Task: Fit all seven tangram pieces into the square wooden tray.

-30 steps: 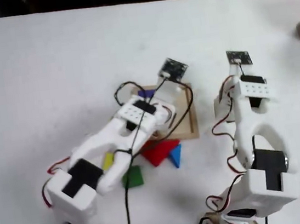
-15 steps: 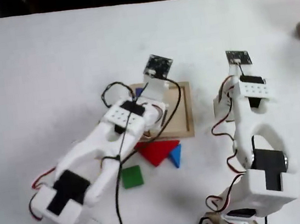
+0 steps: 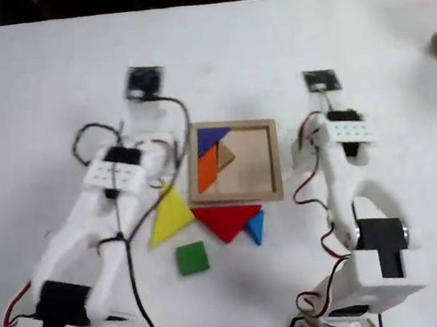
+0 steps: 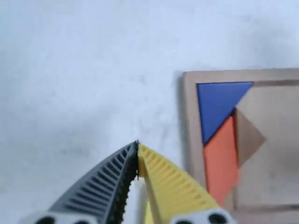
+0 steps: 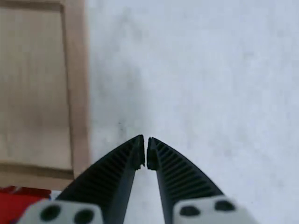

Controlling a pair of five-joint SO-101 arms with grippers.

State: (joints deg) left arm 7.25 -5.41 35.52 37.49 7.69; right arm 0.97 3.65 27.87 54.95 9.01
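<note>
The tray (image 3: 228, 124) holds a large blue triangle (image 3: 212, 138) and an orange piece (image 3: 207, 167), with the yellow triangle (image 3: 169, 216), red triangle (image 3: 227, 219), small blue triangle (image 3: 257, 226) and green square (image 3: 191, 258) loose at its 6 to 8 o'clock, while the left gripper (image 4: 137, 151) at its 9 o'clock and the right gripper (image 5: 144, 151) at its 3 o'clock are both pinched closed on nothing.

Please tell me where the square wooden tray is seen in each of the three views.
High view: wooden tray near the picture's centre.
Left wrist view: its rim beside the left gripper, blue triangle in the corner.
Right wrist view: its rim beside the right gripper.
Shared landmark: the tray's pale wooden rim.
</note>
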